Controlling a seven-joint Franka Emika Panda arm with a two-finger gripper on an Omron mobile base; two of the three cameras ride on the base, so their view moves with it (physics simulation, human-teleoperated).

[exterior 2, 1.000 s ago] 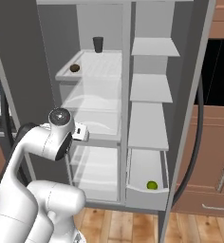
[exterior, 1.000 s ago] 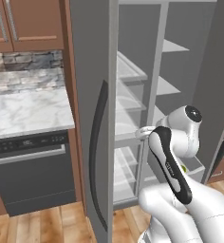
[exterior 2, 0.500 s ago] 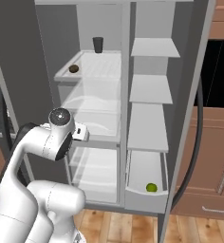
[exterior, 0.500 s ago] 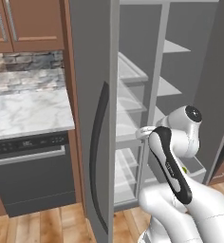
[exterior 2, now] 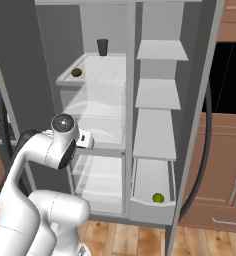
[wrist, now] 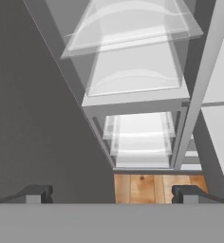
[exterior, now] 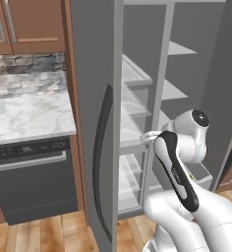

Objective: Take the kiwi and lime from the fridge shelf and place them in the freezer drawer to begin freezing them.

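Observation:
The kiwi [exterior 2: 76, 72], a small dark oval, lies at the left front of an upper fridge shelf [exterior 2: 97, 75]. In the pulled-out freezer drawer [exterior 2: 150, 213] at the lower right rests the lime [exterior 2: 158, 198], round and yellow-green. My gripper [exterior 2: 86, 141] hangs in front of the left compartment at mid height, well below the kiwi and up-left of the drawer. The hand view looks down along the clear shelves to the wood floor, and there the gripper [wrist: 111, 193] is open, its fingertips [wrist: 38, 193] wide apart with nothing between them. From the left base view the hand [exterior: 150, 138] sits by the fridge's centre post.
A dark cup [exterior 2: 102, 47] stands at the back of the kiwi's shelf. The open fridge door [exterior: 96, 123] with its black handle stands left of the arm, beside a marble counter [exterior: 29, 115]. Wooden cabinets [exterior 2: 225, 165] flank the right side.

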